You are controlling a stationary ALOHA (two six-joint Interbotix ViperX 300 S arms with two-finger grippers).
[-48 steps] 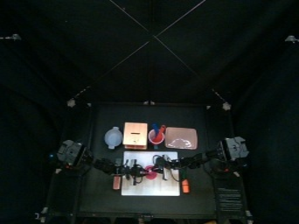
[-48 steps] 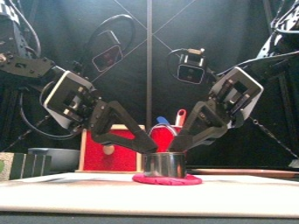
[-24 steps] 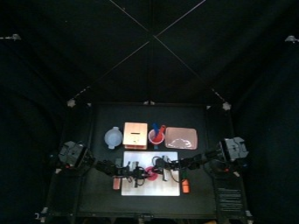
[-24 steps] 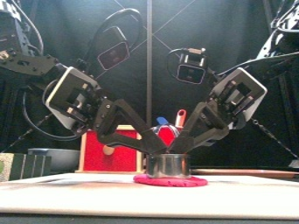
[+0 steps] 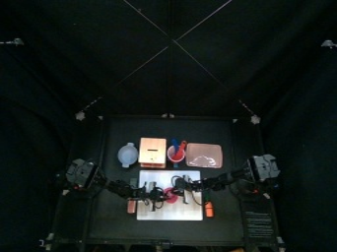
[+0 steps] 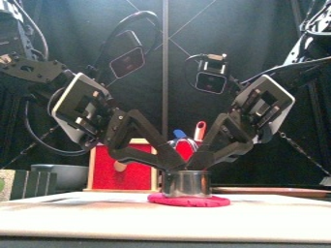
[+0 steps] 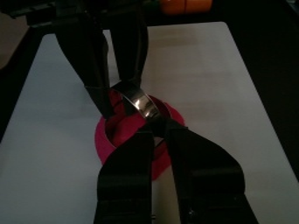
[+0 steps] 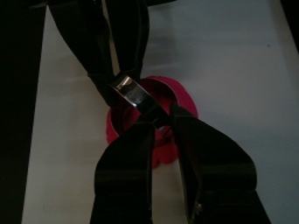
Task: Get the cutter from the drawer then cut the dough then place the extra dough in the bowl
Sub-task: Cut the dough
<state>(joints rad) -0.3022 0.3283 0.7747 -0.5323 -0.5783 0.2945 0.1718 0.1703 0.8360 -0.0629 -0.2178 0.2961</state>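
Obscured items at the cutting station

In both wrist views the left gripper [image 7: 155, 129] and right gripper [image 8: 149, 121], each clamped on the cutter [image 6: 189, 181], cover most of the dough [image 7: 111, 144], so no cut line can be seen. In the front view the arms hide part of the red cup [image 6: 179, 152] and the right side of the wooden box [image 6: 110, 170]. An orange thing [image 7: 181, 4] is cut off at the edge and cannot be identified. From above, items on the worktop [image 5: 112, 128] are too small to judge contact.
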